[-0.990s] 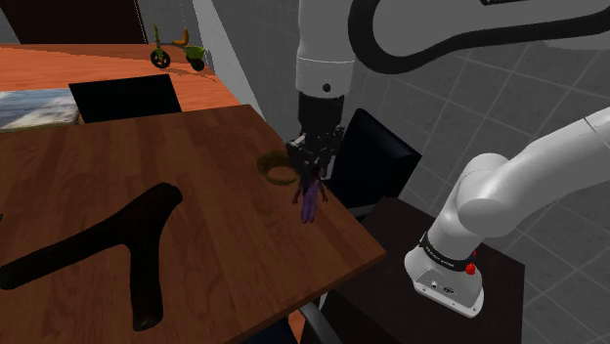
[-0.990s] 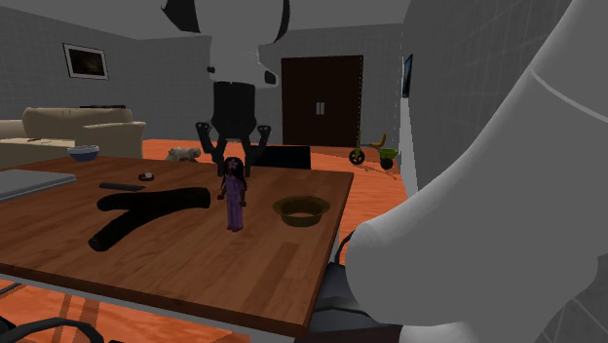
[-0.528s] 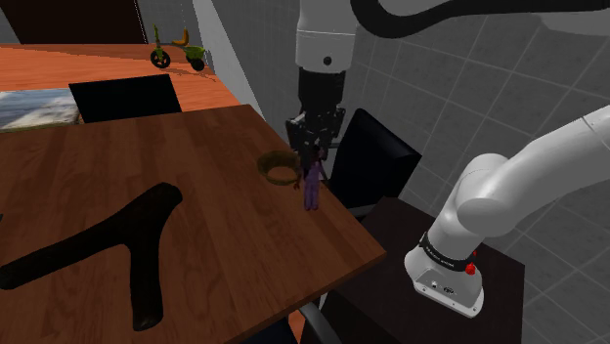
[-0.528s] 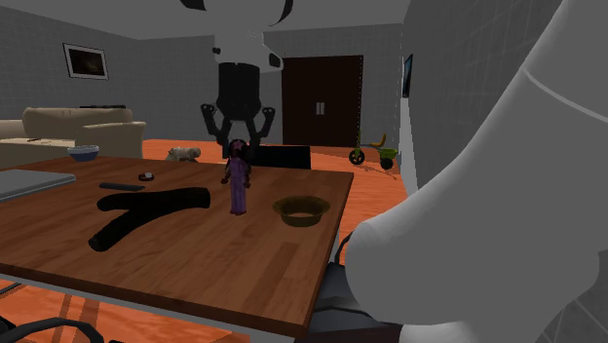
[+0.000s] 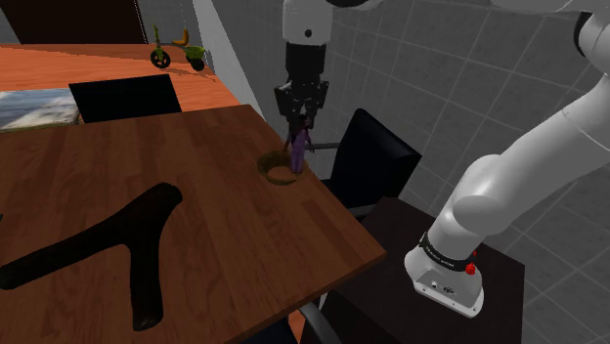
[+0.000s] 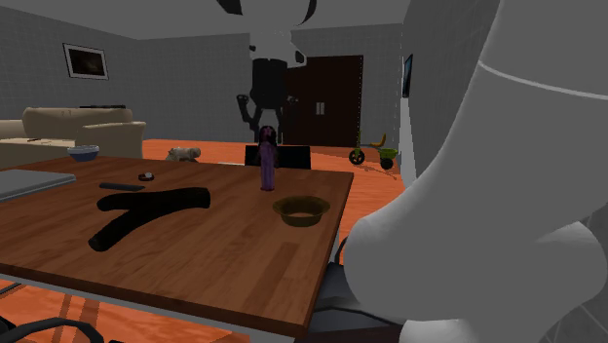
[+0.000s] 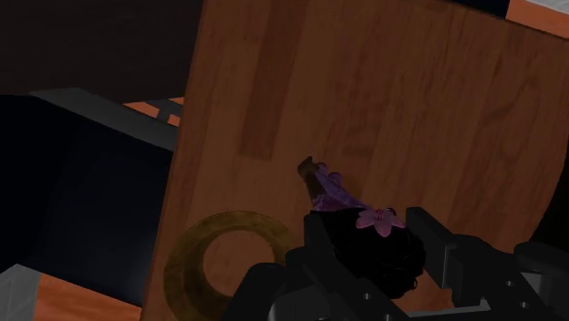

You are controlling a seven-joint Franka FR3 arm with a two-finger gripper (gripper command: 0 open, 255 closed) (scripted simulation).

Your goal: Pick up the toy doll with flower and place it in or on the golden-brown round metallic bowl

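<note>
A small purple doll (image 5: 297, 150) with dark hair and a pink flower (image 7: 379, 219) hangs upright in the air, my black gripper (image 5: 300, 115) shut on its head. In the second exterior view the doll (image 6: 266, 168) hangs over the table, left of and beyond the golden-brown round bowl (image 6: 301, 209). In the shoulder view the bowl (image 5: 278, 168) lies beside the doll's feet near the table's right edge. The wrist view shows the doll (image 7: 339, 193) between my fingers (image 7: 429, 239) and the bowl (image 7: 217, 265) beside it, below.
A dark wooden table (image 5: 117, 195) carries a black Y-shaped object (image 5: 127, 239). A black chair (image 5: 367, 161) stands by the table's right edge. My stand (image 5: 420, 293) is at the lower right. A toy tricycle (image 5: 176, 51) sits on the orange floor beyond.
My gripper has risen with the doll and carried it up and to the left in the shoulder view, not yet above the bowl. The bowl has not moved.
</note>
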